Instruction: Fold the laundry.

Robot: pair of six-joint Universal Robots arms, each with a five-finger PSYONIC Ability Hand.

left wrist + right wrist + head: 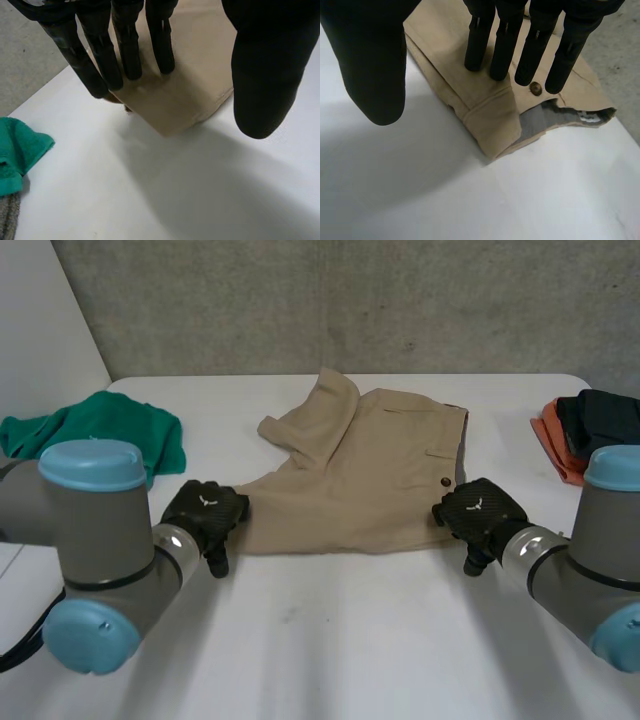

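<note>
Shorts (365,475) spread out, an open hand at each near corner

The beige shorts lie on the white table (330,640), stretched between the two hands. The far part on the left hand's side is rumpled and stands up in a fold.

The left hand sits at the shorts' near hem corner. In the left wrist view its fingers (127,50) are straight and side by side above that corner, and the thumb (260,75) stands wide apart from them, past the cloth's edge. Nothing is pinched between them. Whether the fingertips touch the fabric cannot be told.

The right hand (480,510) sits at the opposite near corner, at the waistband. In the right wrist view its fingers (505,45) are straight and reach over the band, with a brown button (536,89) just at the fingertips and the grey lining of the waist opening just beyond it. The thumb (375,75) is held well away from the fingers, over bare table beside the cloth. This hand holds nothing either.

A green cloth (110,430) lies crumpled on the outer side of the left hand, well apart from the shorts. An orange garment (548,440) with a dark one (605,420) on it lies beyond the right hand, on its outer side.
</note>
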